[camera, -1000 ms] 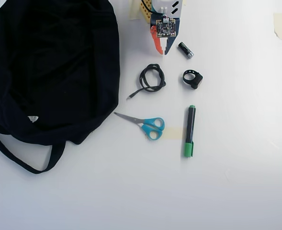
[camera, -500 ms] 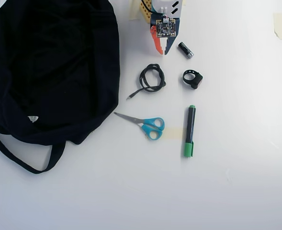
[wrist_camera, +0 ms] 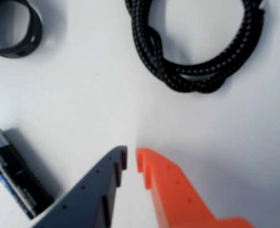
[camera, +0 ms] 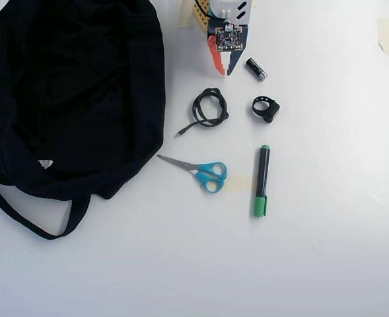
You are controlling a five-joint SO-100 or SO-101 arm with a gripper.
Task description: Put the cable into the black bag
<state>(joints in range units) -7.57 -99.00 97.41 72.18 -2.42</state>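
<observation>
The cable (camera: 209,107) is a small coil of thin black cord lying on the white table, its loose end trailing toward the lower left. In the wrist view the cable (wrist_camera: 197,76) lies at the top, ahead of the fingertips and apart from them. The black bag (camera: 75,99) spreads over the left of the overhead view, with a white tag and a long strap at its lower edge. My gripper (camera: 224,71) hangs at the top centre, above the coil in the picture. The gripper (wrist_camera: 131,159) has one blue and one orange finger, shut with only a slit between the tips and nothing held.
A black ring-shaped strap (camera: 265,108) lies right of the coil, and a short black cylinder (camera: 255,69) sits beside the gripper. Blue-handled scissors (camera: 204,173) and a green marker (camera: 262,179) lie below. Tape (camera: 386,33) is stuck at the top right.
</observation>
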